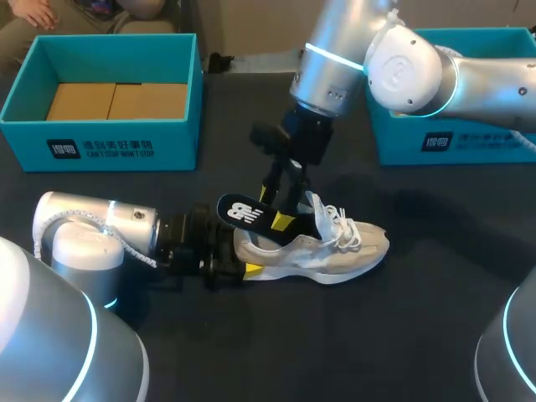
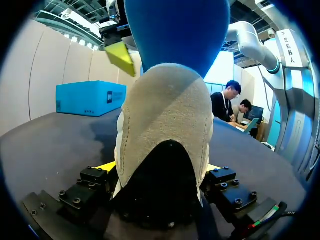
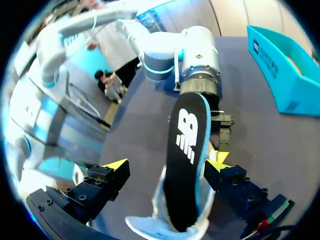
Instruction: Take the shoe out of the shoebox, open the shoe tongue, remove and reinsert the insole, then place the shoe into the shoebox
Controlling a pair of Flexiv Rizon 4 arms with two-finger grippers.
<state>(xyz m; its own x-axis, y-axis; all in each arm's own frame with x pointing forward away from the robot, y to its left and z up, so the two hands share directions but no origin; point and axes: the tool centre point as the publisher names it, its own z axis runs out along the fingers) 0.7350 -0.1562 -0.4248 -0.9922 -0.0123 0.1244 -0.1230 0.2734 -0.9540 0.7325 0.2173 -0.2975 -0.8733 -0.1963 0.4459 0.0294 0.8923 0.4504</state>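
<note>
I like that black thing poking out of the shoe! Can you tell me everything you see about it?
The insole is thin, flat and foam-like, black on top with a big white logo, blue underneath. Its front end is tucked inside the pale shoe. Its heel end sticks out, tilted up over the shoe's heel. It sits between the open fingers of the right gripper, one fingertip right by its edge.
</note>
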